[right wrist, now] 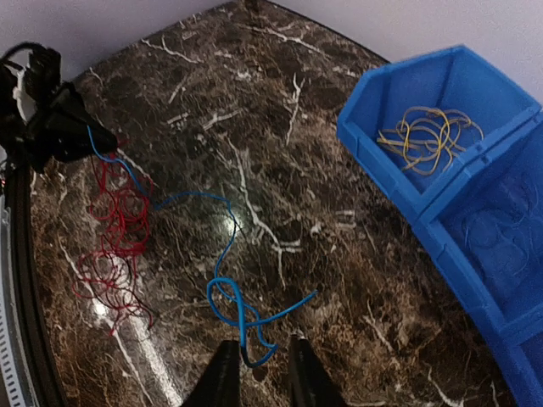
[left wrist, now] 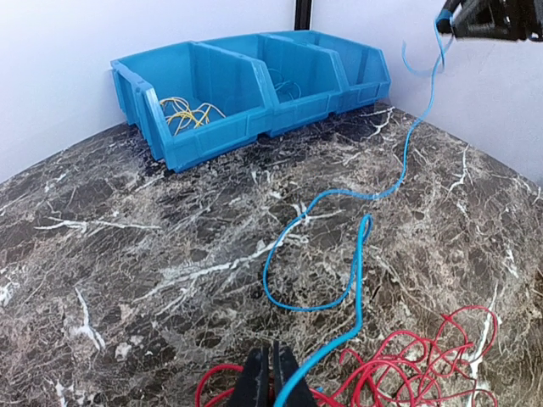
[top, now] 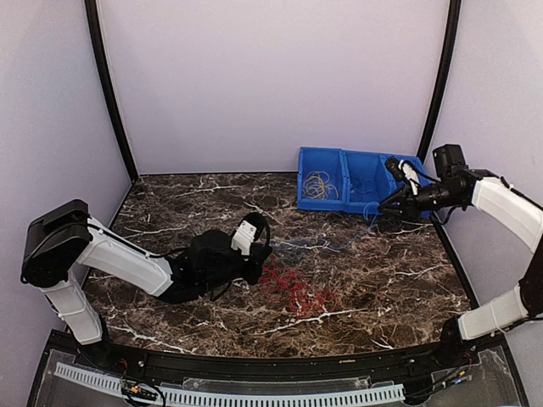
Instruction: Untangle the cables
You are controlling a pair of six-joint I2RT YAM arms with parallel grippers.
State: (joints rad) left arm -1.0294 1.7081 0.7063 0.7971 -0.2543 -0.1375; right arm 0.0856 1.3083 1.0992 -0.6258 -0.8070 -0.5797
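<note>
Left tool (left wrist: 271,360) pinches thin blue wire cable (left wrist: 356,280) beside red wire tangle (top: 293,288). Right tool (right wrist: 259,349) releases its other end, far right.

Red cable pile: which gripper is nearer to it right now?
Left. The left gripper sits at the edge of the red cable pile; the right gripper hangs well away, beside the blue bin at the far right.
</note>
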